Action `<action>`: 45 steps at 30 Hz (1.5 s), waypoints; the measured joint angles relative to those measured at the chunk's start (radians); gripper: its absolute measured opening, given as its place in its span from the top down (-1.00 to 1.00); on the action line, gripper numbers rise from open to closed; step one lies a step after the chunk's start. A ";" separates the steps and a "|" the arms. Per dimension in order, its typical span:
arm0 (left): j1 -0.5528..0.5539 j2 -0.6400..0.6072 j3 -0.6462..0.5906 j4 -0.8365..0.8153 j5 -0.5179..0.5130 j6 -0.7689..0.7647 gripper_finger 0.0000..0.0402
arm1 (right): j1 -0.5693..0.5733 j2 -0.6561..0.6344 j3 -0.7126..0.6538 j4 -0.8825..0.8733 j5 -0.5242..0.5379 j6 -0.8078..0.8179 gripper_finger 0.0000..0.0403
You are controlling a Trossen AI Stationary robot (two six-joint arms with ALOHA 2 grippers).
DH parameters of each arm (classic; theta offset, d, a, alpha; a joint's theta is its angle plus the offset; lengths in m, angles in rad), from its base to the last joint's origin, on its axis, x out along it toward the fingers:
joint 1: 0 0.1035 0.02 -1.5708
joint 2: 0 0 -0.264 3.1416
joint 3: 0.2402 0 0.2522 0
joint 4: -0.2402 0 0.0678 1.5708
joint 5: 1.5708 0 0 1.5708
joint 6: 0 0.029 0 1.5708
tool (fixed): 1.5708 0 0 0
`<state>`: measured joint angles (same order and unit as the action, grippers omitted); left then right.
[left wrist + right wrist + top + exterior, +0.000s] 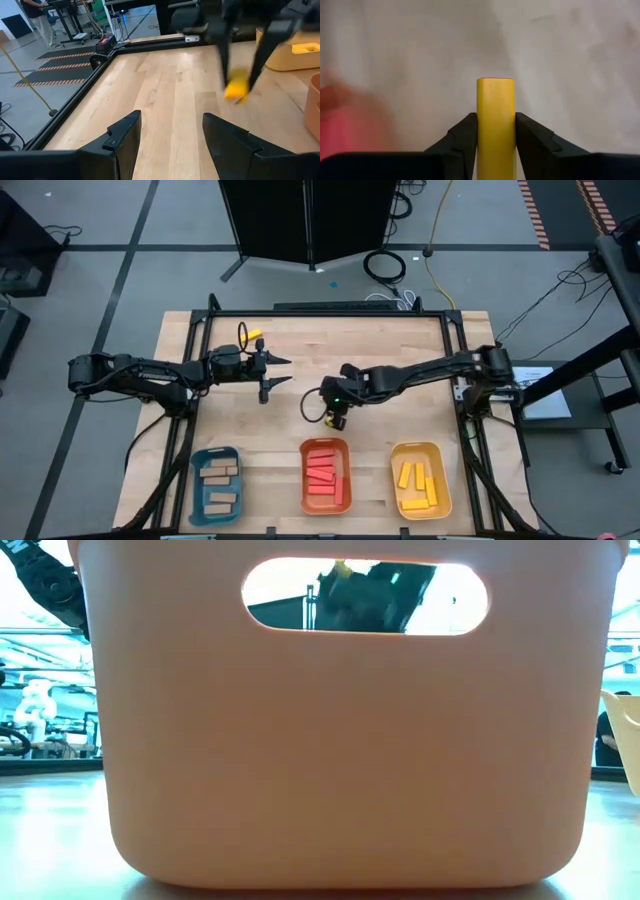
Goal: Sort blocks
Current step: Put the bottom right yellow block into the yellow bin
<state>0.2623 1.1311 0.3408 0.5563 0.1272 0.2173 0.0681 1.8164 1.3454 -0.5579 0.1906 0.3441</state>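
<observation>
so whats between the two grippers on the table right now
Nothing: in the high view only bare table separates the open left gripper from the right gripper, which is shut on a yellow block.

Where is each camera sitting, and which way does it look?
High view: above, looking straight down; both dark arms, left gripper.
Low view: at table height, facing the orange plastic tray up close.
Left wrist view: on the left arm, past its open fingers across the table.
Right wrist view: on the right arm; right gripper pinches a yellow wooden block.
Shared: both wrist views show that block.
</observation>
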 joint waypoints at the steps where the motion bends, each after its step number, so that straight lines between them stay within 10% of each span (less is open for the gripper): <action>1: 0.000 0.000 0.000 -0.001 0.000 0.000 -0.05 | 0.006 -0.026 0.000 -0.023 -0.032 0.014 0.48; 21: 0.000 0.000 0.000 -0.005 0.000 0.000 -0.05 | 0.384 -0.287 0.002 -0.665 -0.398 0.817 0.46; 45: 0.000 0.000 0.000 0.003 0.000 -0.001 -0.05 | 0.582 -0.285 0.001 -0.752 -0.316 1.226 0.43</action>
<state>0.2623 1.1312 0.3408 0.5594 0.1272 0.2165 0.6502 1.5318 1.3468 -1.3100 -0.1253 1.5696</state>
